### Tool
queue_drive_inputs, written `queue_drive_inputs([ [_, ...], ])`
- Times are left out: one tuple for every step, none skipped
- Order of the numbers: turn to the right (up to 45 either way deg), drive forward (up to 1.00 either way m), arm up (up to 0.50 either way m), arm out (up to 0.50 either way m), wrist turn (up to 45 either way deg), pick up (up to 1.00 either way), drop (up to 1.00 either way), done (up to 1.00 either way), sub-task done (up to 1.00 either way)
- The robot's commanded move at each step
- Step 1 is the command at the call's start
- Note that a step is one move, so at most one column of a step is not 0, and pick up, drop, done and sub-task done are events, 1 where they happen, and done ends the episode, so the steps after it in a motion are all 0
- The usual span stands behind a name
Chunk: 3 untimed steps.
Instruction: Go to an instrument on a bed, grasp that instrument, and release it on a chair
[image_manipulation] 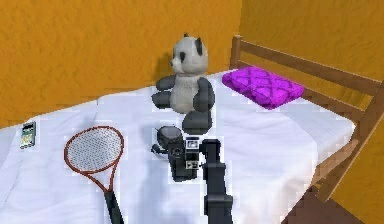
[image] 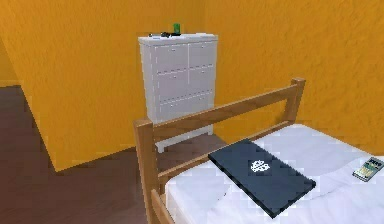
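The forward view shows a white panelled dresser (image: 180,75) behind a timber bed frame (image: 222,112), with a flat, dark rectangular laptop (image: 262,175) on the smooth white sheet (image: 320,148). In the arm side view a red-rimmed oval racket (image_manipulation: 95,155) with meshed strings lies flat on the sheet, left of the gripper (image_manipulation: 163,143). Its long axis is nearly upright in the picture, head farther up, dark grip toward the bottom edge; a fuzzy black-and-white panda plush (image_manipulation: 185,85) sits beyond, and whether the gripper holds anything cannot be told.
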Motion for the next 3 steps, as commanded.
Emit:
queue_drive_inputs([
  [0.0,0.00,0.20,0.00,0.0,0.00,0.00,0.00,0.00],
  [0.0,0.00,0.00,0.00,-45.0,0.00,0.00,0.00,0.00],
  [0.0,0.00,0.00,0.00,-45.0,0.00,0.00,0.00,0.00],
])
